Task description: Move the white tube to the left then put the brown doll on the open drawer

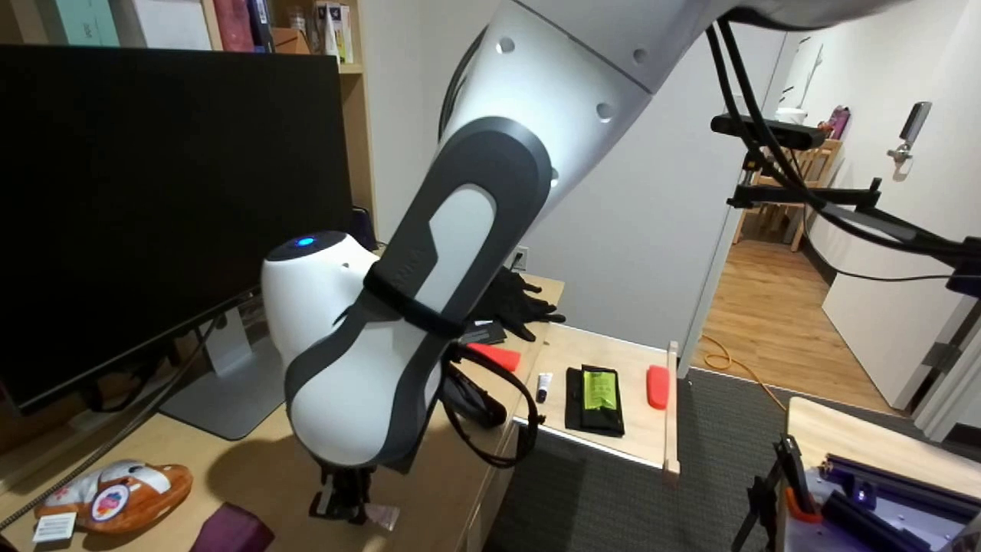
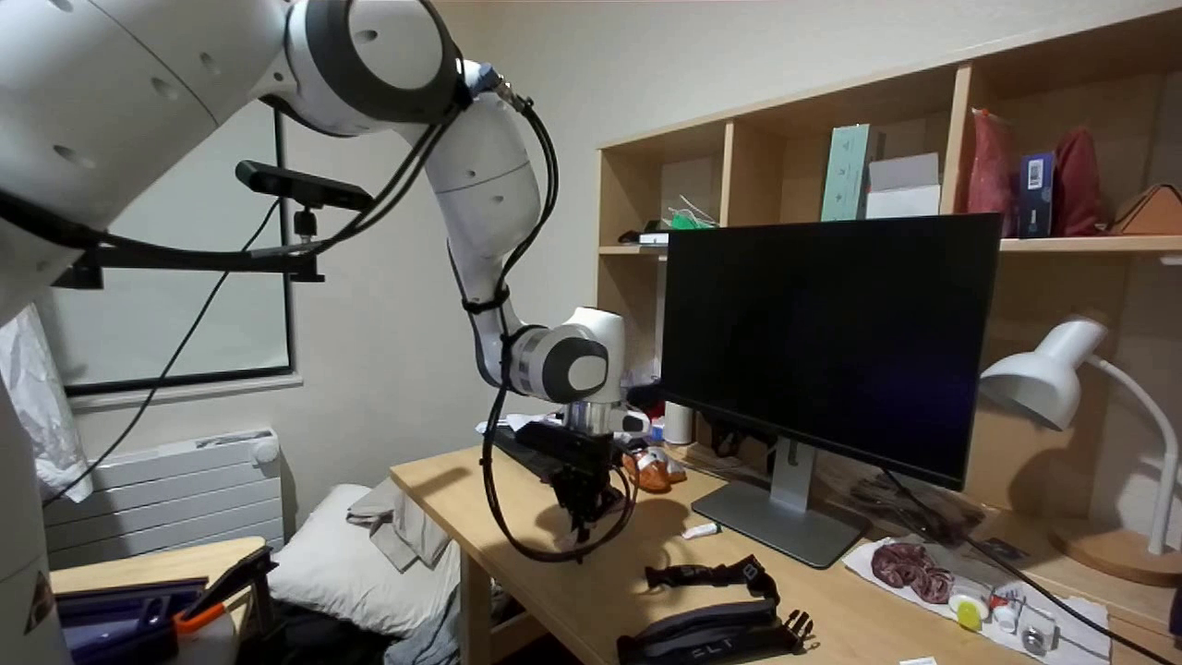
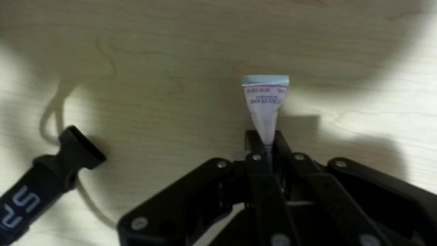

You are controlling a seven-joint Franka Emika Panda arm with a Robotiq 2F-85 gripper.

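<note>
My gripper (image 3: 266,139) is shut on a small white tube (image 3: 264,100) with a pinkish label and a flat silvery end. The tube sticks out past the fingertips above the desk. In an exterior view the gripper (image 1: 346,507) points down and the tube's pale end (image 1: 383,517) shows beside it. The gripper (image 2: 584,531) also shows over the desk in an exterior view. The brown doll (image 1: 146,502), orange-brown plush with white patches, lies on the desk; it also shows behind the gripper (image 2: 650,471). The open drawer (image 1: 632,429) extends from the desk.
The drawer holds a second small white tube (image 1: 543,387), a black pouch (image 1: 573,414) with a green packet, and a red piece (image 1: 657,386). A purple block (image 1: 232,529), monitor stand (image 2: 785,522), green-ended tube (image 2: 701,531) and black strap (image 2: 702,633) are on the desk.
</note>
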